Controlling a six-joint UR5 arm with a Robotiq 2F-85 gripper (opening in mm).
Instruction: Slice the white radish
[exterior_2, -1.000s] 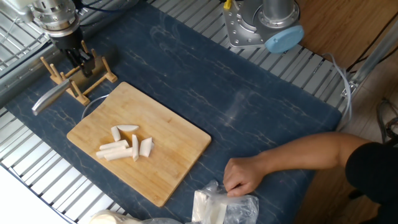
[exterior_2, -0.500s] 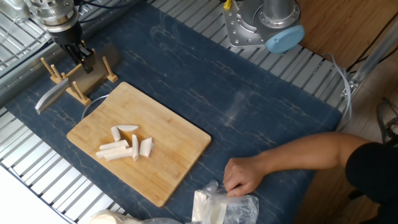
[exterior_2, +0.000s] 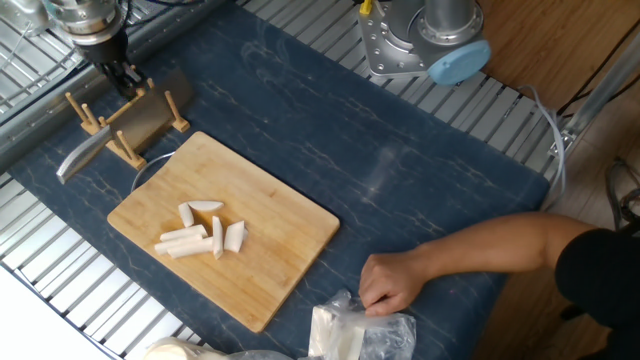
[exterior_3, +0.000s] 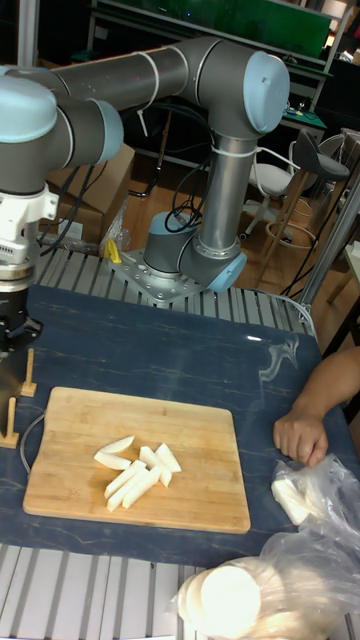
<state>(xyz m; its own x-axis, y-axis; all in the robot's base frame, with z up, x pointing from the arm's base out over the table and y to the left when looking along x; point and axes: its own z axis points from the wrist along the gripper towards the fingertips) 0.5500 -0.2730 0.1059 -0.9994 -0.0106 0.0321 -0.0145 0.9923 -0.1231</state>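
Note:
The white radish (exterior_2: 205, 230) lies cut into several small white sticks and wedges near the middle of the wooden cutting board (exterior_2: 280, 235); the pieces (exterior_3: 135, 465) also show in the tall view. My gripper (exterior_2: 121, 76) hangs at the far left, just above the knife (exterior_2: 145, 118). The knife rests across a small wooden peg rack (exterior_2: 125, 140), and the fingers hold nothing. In the tall view the gripper (exterior_3: 16, 332) sits at the left edge, above the rack pegs (exterior_3: 28, 375).
A person's hand (exterior_2: 385, 285) and forearm rest on the blue mat right of the board, beside a plastic bag (exterior_2: 350, 330) of white pieces. More round white discs (exterior_3: 235, 595) lie bagged at the front. The arm's base (exterior_2: 420, 40) stands at the back.
The gripper has let go of the knife and risen up and to the left, away from the rack. The knife stays on the rack. The radish pieces and the hand have not moved.

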